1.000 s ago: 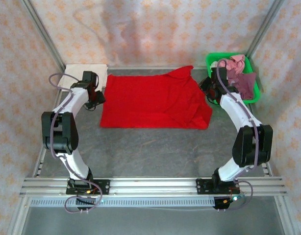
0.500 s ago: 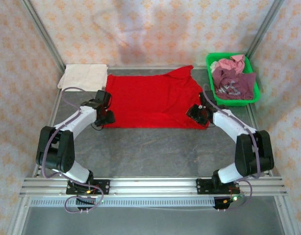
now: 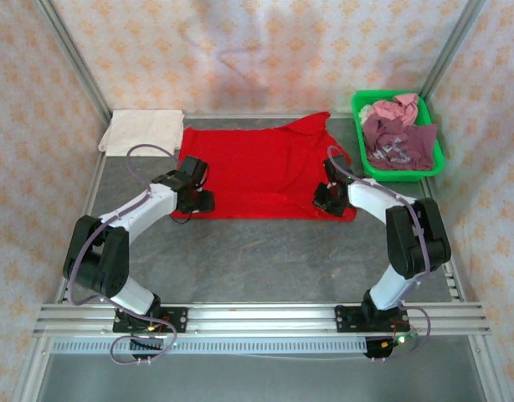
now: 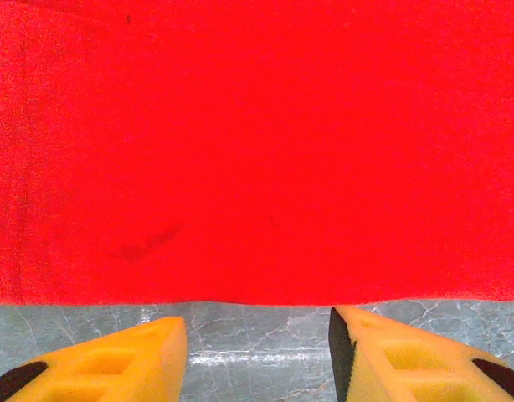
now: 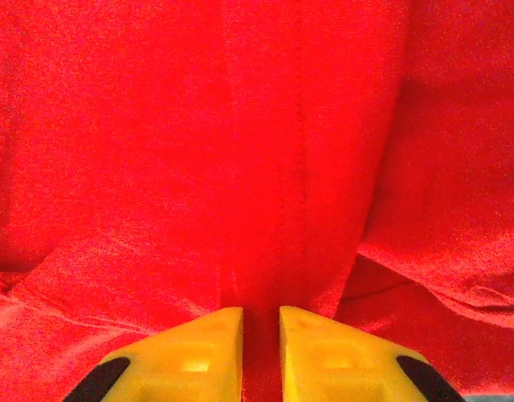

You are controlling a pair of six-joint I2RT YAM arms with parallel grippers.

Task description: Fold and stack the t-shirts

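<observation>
The left end effector [image 4: 257,325] is open at the near hem of the red t-shirt [image 3: 257,167] on the bench [image 3: 265,260], while the right end effector [image 5: 261,322] pinches a fold of it

no legible text, pale print [image 3: 394,152] on maroon t-shirt [image 3: 414,141] unreadable

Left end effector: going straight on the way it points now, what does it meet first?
Likely the near edge of the red t-shirt, lying just ahead of the left end effector.
</observation>
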